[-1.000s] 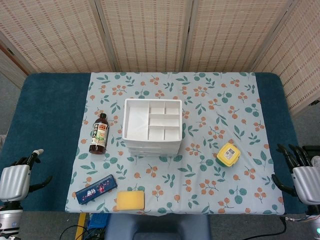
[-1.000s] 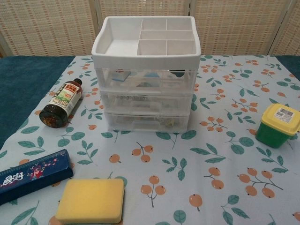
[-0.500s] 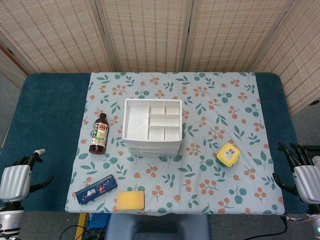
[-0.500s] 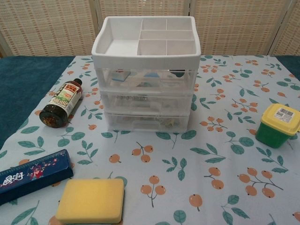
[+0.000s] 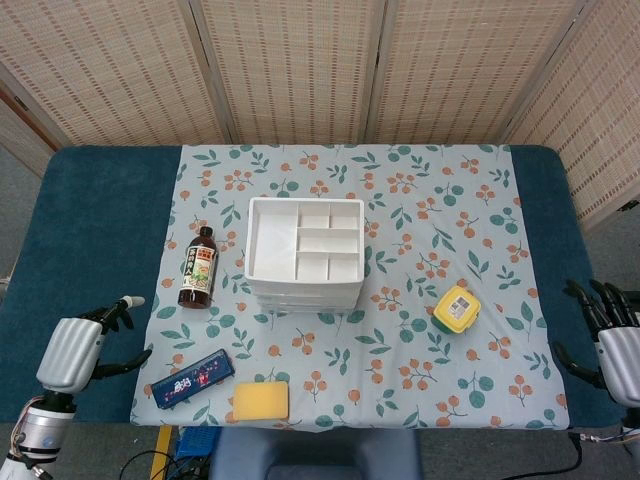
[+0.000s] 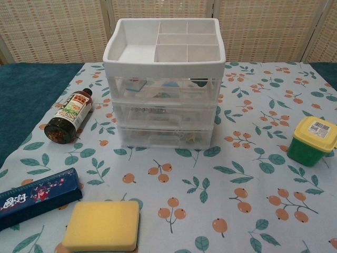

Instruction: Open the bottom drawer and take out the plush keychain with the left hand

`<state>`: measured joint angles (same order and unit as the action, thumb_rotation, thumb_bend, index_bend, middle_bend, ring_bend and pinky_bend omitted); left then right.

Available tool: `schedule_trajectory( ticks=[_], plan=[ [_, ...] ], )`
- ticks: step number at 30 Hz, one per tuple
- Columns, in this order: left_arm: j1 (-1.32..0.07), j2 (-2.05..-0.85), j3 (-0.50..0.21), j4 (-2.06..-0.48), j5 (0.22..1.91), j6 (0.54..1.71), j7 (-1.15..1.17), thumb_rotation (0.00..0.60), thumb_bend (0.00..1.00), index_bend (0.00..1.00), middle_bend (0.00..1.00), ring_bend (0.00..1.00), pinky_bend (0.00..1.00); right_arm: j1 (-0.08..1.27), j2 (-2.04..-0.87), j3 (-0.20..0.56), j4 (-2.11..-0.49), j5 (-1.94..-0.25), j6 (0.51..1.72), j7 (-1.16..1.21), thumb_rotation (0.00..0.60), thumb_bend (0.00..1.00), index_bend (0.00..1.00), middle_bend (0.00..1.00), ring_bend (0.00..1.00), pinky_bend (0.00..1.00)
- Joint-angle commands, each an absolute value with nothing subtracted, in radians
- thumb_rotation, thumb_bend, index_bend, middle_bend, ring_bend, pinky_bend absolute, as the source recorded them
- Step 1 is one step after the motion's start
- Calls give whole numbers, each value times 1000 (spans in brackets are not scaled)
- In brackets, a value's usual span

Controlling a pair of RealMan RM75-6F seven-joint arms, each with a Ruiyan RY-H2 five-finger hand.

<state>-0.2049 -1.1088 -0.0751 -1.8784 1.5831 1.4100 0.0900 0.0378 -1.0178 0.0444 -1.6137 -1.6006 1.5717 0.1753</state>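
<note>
While both hands sit at the near table edge, neither holds anything: left hand [image 5: 85,345] at near left, fingers spread; right hand [image 5: 612,335] at near right, fingers apart. Yellow sponge [image 6: 102,224] lies nearest, blue pencil case [image 6: 36,196] to its left. Further back, a dark sauce bottle [image 6: 69,116] lies on its side left of the drawer unit [image 6: 165,84]; yellow-lidded green tub [image 6: 312,140] stands to the right. Bottom drawer [image 6: 165,136] is closed; something small shows through its clear front, plush keychain not identifiable.
</note>
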Motion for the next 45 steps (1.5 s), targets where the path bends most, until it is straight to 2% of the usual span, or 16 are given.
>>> schedule_trajectory(
  ticks=[1,4,10,16,23,27,32,38,45],
  plan=[
    [-245,-1095,-49,-1920,1611,1340,46,600,148,329,617,627,751,38,-1017,45,-1613,-1600,1572,176,600,340,14,188,96,50],
    [-277,-1101,-35,-1946,1625,1282,26,600,149,368,662,659,813,38,-1016,45,-1613,-1599,1572,178,600,340,14,188,96,50],
    [-339,-1165,-26,-1973,1627,1189,-20,600,148,404,691,687,915,35,-1011,46,-1612,-1597,1577,181,600,340,13,188,96,50],
    [-408,-1272,-37,-1947,1592,1100,-127,600,148,355,761,798,994,33,-1010,46,-1609,-1591,1574,185,600,340,14,188,96,50],
    [-471,-1398,-53,-1931,1493,1003,-233,600,157,300,883,949,1000,37,-1009,48,-1606,-1587,1567,187,600,340,14,188,96,50],
    [-492,-1471,-65,-1909,1434,974,-240,600,222,222,919,997,1000,39,-1008,49,-1607,-1585,1563,186,600,339,14,188,96,50],
    [-502,-1574,-94,-1868,1321,966,-240,600,290,141,945,1000,1000,40,-1006,49,-1610,-1583,1560,183,600,340,14,188,96,50],
    [-507,-1649,-132,-1866,1134,940,-259,600,330,136,967,1000,1000,40,-1005,49,-1618,-1580,1558,175,600,341,14,188,96,50],
    [-520,-1732,-153,-1820,1010,950,-213,600,336,138,970,1000,1000,45,-1007,50,-1625,-1581,1551,167,600,341,14,188,97,50]
  ],
)
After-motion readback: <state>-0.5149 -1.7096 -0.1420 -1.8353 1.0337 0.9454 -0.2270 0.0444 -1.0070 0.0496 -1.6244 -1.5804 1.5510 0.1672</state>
